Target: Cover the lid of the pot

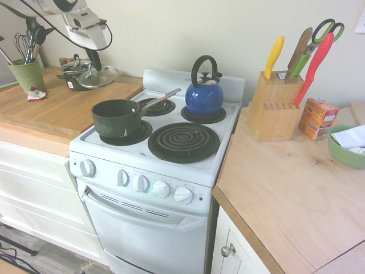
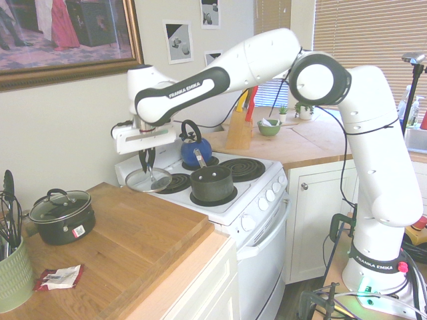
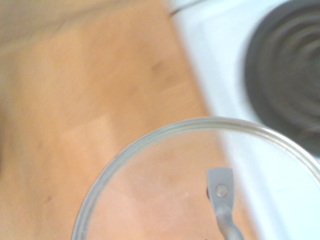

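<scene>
The round clear glass lid (image 1: 100, 77) (image 2: 147, 180) with a metal rim hangs slightly tilted just above the wooden counter (image 1: 63, 108), beside the stove's left edge. My gripper (image 1: 94, 64) (image 2: 148, 165) points down, shut on the lid's centre handle. In the wrist view the lid's rim (image 3: 150, 137) and its metal handle bracket (image 3: 220, 192) show over wood, with the white stove top to one side. The pot (image 1: 117, 117) (image 2: 212, 184), a dark green saucepan with a long silvery handle, stands uncovered on the stove's front left burner, to the right of the lid in the first exterior view.
A small dark two-handled lidded pot (image 1: 73, 73) (image 2: 61, 215) sits on the counter behind the lid. A blue kettle (image 1: 203, 94) (image 2: 195, 148) stands on a back burner. A green utensil cup (image 1: 25, 74), a knife block (image 1: 274, 105), an orange box (image 1: 317, 117) and a green bowl (image 1: 345, 149) are around.
</scene>
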Motion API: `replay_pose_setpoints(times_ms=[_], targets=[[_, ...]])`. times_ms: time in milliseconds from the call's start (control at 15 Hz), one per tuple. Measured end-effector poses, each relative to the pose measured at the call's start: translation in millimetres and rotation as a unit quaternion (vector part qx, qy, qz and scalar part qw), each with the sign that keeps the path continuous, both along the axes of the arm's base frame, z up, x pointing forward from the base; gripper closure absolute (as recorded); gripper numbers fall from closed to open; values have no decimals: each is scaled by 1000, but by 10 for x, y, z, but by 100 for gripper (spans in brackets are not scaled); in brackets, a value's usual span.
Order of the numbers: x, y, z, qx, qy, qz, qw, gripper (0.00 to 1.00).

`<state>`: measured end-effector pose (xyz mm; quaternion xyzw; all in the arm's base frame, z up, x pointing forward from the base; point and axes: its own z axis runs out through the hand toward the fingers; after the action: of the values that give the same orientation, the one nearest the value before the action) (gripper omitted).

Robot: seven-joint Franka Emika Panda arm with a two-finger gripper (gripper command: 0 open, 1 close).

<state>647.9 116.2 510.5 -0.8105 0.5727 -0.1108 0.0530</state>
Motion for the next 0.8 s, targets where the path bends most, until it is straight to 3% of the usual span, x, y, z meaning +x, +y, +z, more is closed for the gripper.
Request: replay_pose_setpoints(times_ms=[200,467,800], targets=[[-393,-490,124,-6,6,-22,1000,100],[-836,-808,-118,-9,20,-30,999,100],[-968,-1184,-377,-7,29,-46,999,100]])
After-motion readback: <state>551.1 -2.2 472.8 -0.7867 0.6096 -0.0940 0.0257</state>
